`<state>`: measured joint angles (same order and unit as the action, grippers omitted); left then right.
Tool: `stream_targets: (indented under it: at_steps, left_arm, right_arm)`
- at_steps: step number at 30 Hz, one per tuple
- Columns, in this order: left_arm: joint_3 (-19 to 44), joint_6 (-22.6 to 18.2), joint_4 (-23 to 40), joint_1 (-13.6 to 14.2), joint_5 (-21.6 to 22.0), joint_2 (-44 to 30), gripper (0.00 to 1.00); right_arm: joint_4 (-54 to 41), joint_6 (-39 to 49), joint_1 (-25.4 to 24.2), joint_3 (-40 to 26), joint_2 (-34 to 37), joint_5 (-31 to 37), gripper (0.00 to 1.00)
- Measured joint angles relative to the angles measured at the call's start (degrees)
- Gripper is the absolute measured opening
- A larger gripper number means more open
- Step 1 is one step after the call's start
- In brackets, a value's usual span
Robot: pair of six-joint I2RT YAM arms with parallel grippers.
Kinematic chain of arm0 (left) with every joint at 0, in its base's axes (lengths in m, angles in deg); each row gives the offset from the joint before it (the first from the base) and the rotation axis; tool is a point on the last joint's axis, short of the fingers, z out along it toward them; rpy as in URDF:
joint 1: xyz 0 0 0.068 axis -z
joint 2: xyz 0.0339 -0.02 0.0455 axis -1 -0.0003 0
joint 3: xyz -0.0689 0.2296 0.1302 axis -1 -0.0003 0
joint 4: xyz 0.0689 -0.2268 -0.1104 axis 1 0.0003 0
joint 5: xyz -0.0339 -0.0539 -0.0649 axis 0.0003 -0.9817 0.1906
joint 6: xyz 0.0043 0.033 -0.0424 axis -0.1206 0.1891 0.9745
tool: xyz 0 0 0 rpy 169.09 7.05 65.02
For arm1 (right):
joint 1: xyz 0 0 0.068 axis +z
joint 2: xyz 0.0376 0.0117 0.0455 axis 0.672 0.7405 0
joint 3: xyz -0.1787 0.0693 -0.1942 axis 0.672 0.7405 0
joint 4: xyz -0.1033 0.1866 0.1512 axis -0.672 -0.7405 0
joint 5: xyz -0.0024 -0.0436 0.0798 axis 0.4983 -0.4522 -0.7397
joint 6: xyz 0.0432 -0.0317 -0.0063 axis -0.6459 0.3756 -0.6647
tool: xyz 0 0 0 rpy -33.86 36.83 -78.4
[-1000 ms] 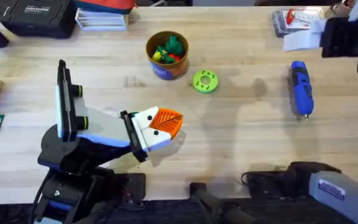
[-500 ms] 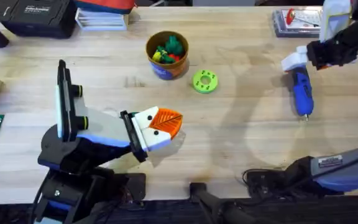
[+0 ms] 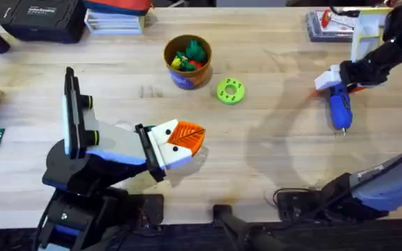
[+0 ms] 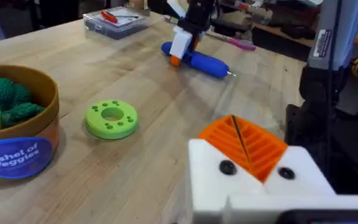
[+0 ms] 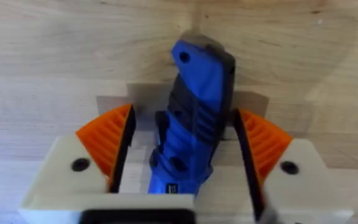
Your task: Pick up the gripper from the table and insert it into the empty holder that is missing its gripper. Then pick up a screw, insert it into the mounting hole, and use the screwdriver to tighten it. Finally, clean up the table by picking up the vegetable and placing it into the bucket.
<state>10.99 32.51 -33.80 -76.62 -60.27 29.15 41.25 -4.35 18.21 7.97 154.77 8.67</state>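
Right wrist view, right end effector [image 5: 182, 155] spread wide, pads flanking the blue screwdriver [image 5: 194, 118], left end effector [image 4: 244, 146] together.

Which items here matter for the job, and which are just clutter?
Job:
screwdriver, between the right gripper fingers
bucket of toy vegetables
left gripper
table

Clutter:
green disc
clear box
black case

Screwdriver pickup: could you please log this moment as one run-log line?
right gripper: open, straddling blue screwdriver | screwdriver: lying on table | left gripper: shut, idle
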Motion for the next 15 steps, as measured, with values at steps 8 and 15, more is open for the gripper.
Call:
stream_targets:
  at_steps: [8, 15]
  left_arm:
    - [0.0, 0.0, 0.0, 0.0, 0.0, 0.0, 0.015]
    - [0.0, 0.0, 0.0, 0.0, 0.0, 0.0, 0.015]
  right_arm:
    - [3.1, 0.2, -0.1, -0.2, 0.2, -0.2, 0.24]
    - [3.2, 0.2, -0.1, -0.2, 0.2, -0.6, 0.026]
